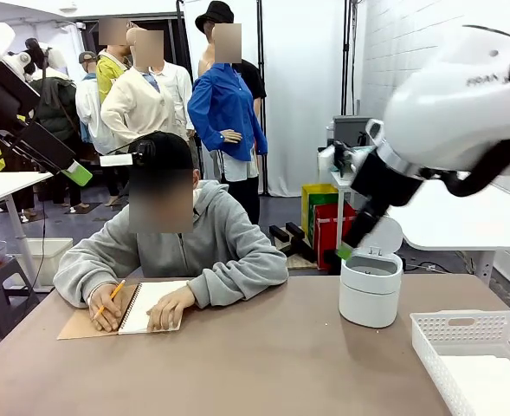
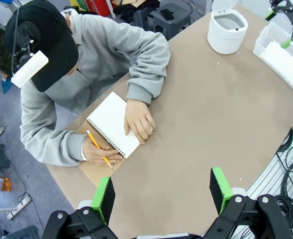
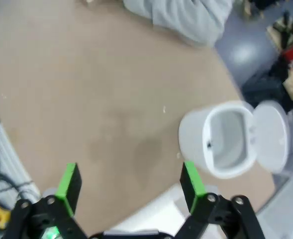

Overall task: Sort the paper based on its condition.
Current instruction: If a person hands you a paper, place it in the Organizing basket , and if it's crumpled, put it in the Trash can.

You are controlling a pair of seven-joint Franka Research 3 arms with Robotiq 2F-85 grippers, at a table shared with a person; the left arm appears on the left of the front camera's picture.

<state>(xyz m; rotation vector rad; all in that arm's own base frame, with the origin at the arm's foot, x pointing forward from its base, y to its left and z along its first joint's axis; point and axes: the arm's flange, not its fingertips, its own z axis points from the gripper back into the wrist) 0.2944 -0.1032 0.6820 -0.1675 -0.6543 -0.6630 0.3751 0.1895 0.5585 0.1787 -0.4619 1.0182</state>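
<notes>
Paper (image 2: 285, 63): plain white sheet, looks flat and smooth, with no crumpling that I can make out. It lies inside the white lattice basket (image 1: 434, 351) at the robot's right end of the table (image 1: 237, 364). I cannot tell whether it is one sheet or several.

Near the basket, towards the person, stands a white bin (image 1: 370, 290) with its lid tipped open.

Right gripper (image 3: 130, 183): the arm reaches in high from the right, and the claw hangs in the air close to the bin. Its green pads are spread wide with nothing between them.

Left gripper (image 2: 162, 195): the arm is raised well above the near table edge, looking down. The claw is wide and empty.

Person at the far side: leaning over a spiral notebook (image 2: 111, 122). One hand (image 2: 139, 119) is flat on the page and the other hand (image 2: 99, 154) holds a yellow pencil (image 2: 94, 142) against it.
</notes>
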